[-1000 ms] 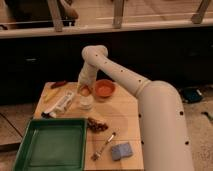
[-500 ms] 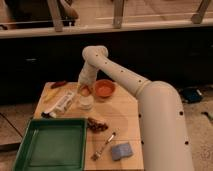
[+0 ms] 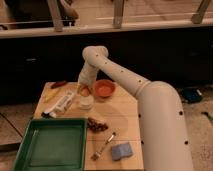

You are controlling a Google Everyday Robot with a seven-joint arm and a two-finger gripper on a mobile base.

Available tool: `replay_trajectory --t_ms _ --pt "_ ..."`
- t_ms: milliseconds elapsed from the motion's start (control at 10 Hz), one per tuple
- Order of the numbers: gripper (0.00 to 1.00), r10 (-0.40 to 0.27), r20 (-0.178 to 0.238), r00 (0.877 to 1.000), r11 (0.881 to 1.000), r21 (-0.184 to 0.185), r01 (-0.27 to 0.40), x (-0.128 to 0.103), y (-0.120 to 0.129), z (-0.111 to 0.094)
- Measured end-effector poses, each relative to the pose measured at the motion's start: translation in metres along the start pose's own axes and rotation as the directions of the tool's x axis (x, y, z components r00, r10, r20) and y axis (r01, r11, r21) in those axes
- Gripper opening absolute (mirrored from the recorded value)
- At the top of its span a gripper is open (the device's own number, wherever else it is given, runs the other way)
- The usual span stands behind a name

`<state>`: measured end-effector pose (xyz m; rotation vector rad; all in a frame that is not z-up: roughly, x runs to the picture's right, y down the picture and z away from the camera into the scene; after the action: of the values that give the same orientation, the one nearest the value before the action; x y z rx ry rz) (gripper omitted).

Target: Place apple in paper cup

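Nothing moved: arm bent down, claw (image 3: 84, 88) seemingly gripping apple (image 3: 86, 92) over paper cup (image 3: 86, 103)

High downward view, near table (image 3: 124, 116), jaws mid-frame

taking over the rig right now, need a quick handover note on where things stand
gripper: at the back of the table, just above the paper cup, closed on the apple.
apple: held over the cup's mouth, not yet inside.
paper cup: upright, left of the orange bowl, behind the green tray.
done: apple picked up and brought over the cup.
left: lower it, let the apple go into the cup, pull the arm back.
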<state>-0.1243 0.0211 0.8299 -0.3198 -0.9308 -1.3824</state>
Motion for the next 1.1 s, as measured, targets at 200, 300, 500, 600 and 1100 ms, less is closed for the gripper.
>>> replay_trajectory --t_ms 200,300,500,600,1100 --pt "0.31 -0.001 0.001 1.000 1.000 0.003 0.001 0.0002 -0.0002 0.0005" --pt "0.31 -0.001 0.002 1.000 1.000 0.005 0.001 0.0002 -0.0004 0.0008" --pt "0.31 -0.002 0.004 1.000 1.000 0.007 0.002 0.0003 -0.0004 0.0011" --pt "0.31 -0.002 0.005 1.000 1.000 0.008 0.002 0.0004 -0.0001 0.0015" --pt "0.36 -0.005 0.012 1.000 1.000 0.015 0.005 0.0007 -0.0005 0.0031"
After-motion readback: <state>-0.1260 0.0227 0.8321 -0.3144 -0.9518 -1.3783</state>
